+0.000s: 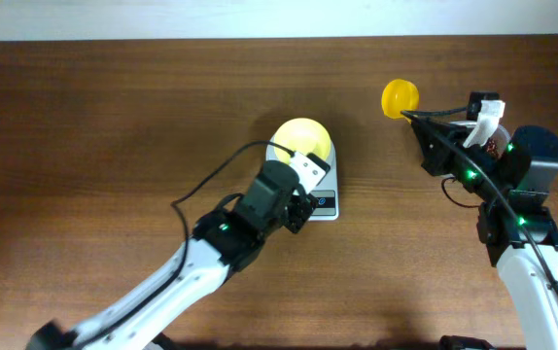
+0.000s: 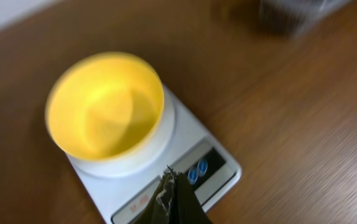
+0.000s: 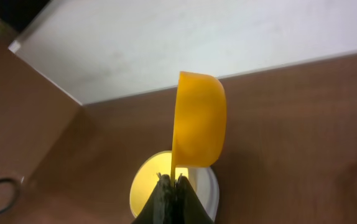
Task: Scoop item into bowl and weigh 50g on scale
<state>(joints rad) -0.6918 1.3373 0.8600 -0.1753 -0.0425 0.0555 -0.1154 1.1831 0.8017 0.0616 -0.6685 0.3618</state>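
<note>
Pale yellow plastic, smooth and glossy, forms the round bowl (image 2: 104, 106), which sits centred on the raised platter of the white scale (image 2: 188, 137). Its inside is bare, and red beans show in the clear container under the right gripper. The left gripper (image 2: 172, 186) hangs just over the scale's front strip beside the small round buttons (image 2: 197, 171), its dark fingers pressed together on nothing. This is likely a button press to zero the reading. It wants a light, straight-down touch, so the slick casing does not skate on the wood-grain table (image 1: 114, 117). The right gripper (image 3: 172, 183) is clamped on the thin handle of the deeper-yellow scoop (image 3: 198, 121). The cup lies on its side, apart from the bowl, and should be levelled before loading.
</note>
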